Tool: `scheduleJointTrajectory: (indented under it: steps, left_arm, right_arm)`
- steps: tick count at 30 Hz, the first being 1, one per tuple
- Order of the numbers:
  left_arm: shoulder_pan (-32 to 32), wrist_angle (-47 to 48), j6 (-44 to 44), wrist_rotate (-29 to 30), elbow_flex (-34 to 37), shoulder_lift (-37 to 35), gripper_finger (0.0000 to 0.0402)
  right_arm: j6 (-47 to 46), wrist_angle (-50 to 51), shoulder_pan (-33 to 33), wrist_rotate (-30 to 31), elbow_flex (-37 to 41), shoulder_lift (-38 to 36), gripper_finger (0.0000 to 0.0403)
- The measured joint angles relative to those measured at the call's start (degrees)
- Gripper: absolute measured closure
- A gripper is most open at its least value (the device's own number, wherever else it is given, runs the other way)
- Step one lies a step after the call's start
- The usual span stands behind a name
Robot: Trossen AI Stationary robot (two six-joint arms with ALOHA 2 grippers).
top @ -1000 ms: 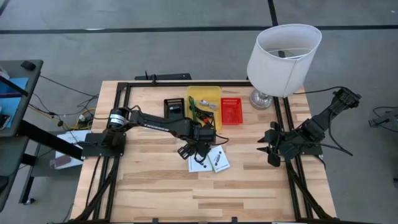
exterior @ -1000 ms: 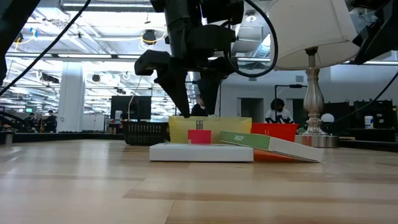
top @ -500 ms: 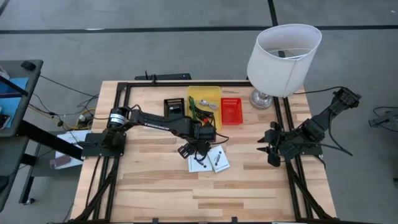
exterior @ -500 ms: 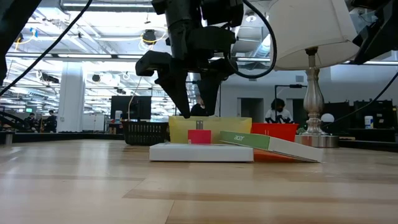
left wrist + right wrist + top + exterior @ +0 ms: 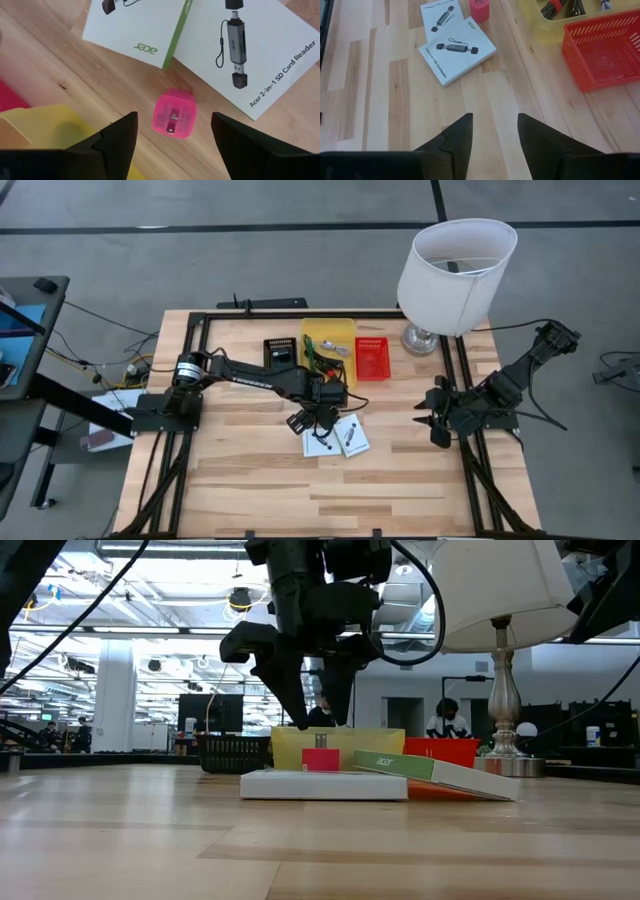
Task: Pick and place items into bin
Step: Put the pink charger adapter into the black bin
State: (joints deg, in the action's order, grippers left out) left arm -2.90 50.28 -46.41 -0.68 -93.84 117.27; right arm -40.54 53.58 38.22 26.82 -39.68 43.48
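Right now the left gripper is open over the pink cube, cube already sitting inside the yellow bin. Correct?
Not quite. The left gripper is open over the pink cube, but the cube lies on the bare wooden table, beside the yellow bin and next to the two white Acer boxes, not inside the bin. The left wrist view shows it.

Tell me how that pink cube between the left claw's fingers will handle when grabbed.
The pink cube looks small and blocky, so probably light and stiff. Flat faces suggest it won't roll. Its glossy plastic may slip.
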Motion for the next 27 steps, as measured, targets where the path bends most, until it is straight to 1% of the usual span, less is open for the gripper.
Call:
scheduleJointTrajectory:
  steps: [19, 27]
  left_arm:
    - [0.0, 0.0, 0.02, -0.12, 0.12, 0.0, 0.0154]
    - [0.24, -0.47, 0.04, -0.51, 0.4, 1.06, 0.0154]
  right_arm:
    - [0.01, 0.0, -0.01, 0.0, 0.01, 0.0, 0.0254]
    - [0.01, 0.05, -0.02, 0.0, 0.02, 0.02, 0.0252]
